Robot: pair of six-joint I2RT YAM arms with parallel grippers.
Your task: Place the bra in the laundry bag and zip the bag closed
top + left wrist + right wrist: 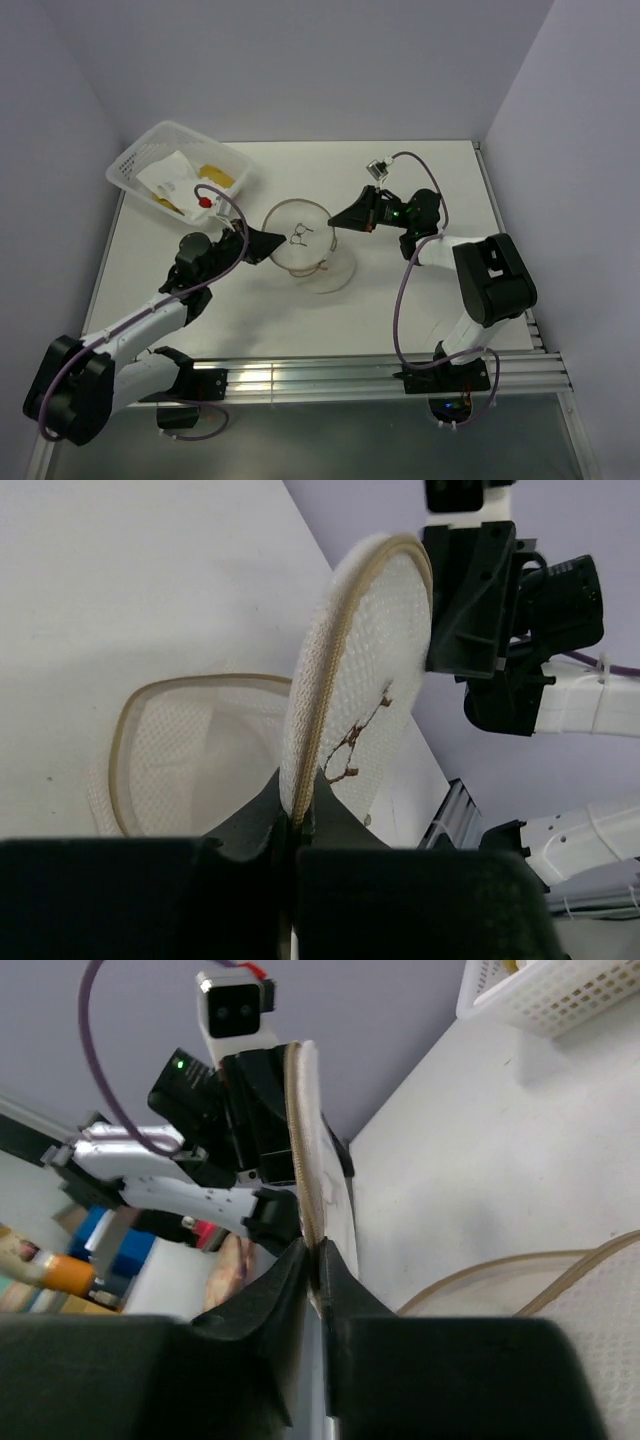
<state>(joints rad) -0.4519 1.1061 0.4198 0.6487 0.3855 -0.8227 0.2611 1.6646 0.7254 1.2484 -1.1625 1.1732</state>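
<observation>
The laundry bag sits at the table's middle, a round white mesh pouch with a tan hoop rim, its mouth open. Its round flap lid stands up on edge, with the small black mark facing the camera. My left gripper is shut on the lid's tan rim from the left. My right gripper is shut on the opposite edge of the lid. White and yellow cloth lies in the basket; I cannot tell whether it is the bra.
A white perforated plastic basket stands at the back left, holding the cloth. It also shows in the right wrist view. The walls close the table at the back and on both sides.
</observation>
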